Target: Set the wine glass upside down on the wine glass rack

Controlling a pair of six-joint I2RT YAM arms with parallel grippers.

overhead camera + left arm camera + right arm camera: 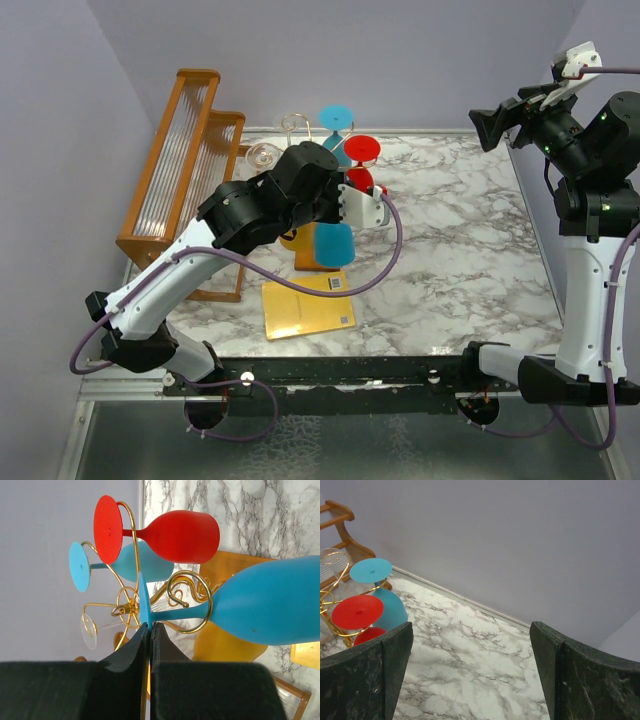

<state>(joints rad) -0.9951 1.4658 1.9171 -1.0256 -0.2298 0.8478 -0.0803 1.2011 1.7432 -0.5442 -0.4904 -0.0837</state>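
The marble table (450, 250) is filling the overhead view, its lower left corner lying hidden under the left arm (190, 265). At upper left a wooden two-tier frame (185, 150) is standing by the wall. The left arm is covering the middle of the wine glass rack (131, 609) from above, and the left wrist camera is showing its gold curls most closely.

There, the wine glass (270, 605) is hanging with its stem lying inside a gold loop at centre frame and its blue bowl running off the right edge. The left gripper (150, 626) is pressing its jaws together, seemingly nipping the rim of that glass's foot at the tips. A red glass (182, 536) and a second blue glass (142, 562) are hanging higher in the frame, while a clear glass (89, 630) is barely showing against the wall.

At upper right overhead, the right gripper (471, 627) is holding its jaws wide apart, gripping nothing.

A yellow booklet (300, 310) is lying near the table's front edge, its barcode label (337, 284) appearing too small to read.
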